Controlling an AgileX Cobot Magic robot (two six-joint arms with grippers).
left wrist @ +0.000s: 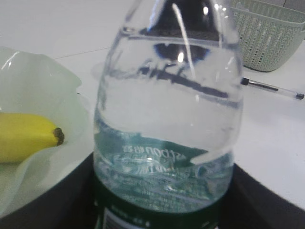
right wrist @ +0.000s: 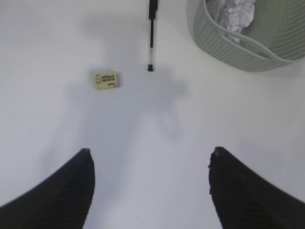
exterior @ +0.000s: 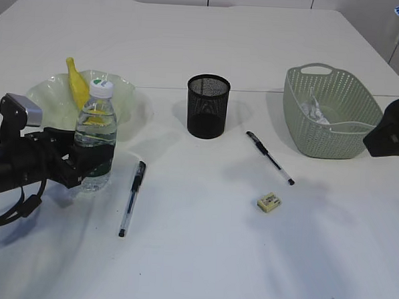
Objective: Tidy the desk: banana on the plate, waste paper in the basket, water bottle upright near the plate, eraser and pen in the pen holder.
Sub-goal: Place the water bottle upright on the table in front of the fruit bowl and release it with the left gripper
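Note:
The water bottle (exterior: 97,127) stands upright on the table in front of the pale green plate (exterior: 45,91), which holds the yellow banana (exterior: 76,83). My left gripper (exterior: 83,166) is shut on the bottle's lower, labelled part; in the left wrist view the bottle (left wrist: 167,119) fills the space between the jaws (left wrist: 162,212). My right gripper (exterior: 390,133) (right wrist: 150,164) is open and empty above the table, near the basket (exterior: 331,123) that holds the crumpled paper (exterior: 315,110). The black mesh pen holder (exterior: 207,106), two pens (exterior: 131,198) (exterior: 270,157) and the yellow eraser (exterior: 268,203) are on the table.
In the right wrist view the eraser (right wrist: 105,79), a pen (right wrist: 151,38) and the basket (right wrist: 228,43) with the paper (right wrist: 238,12) lie ahead of the jaws. The left wrist view shows the banana (left wrist: 24,136), plate (left wrist: 47,81) and basket (left wrist: 267,33).

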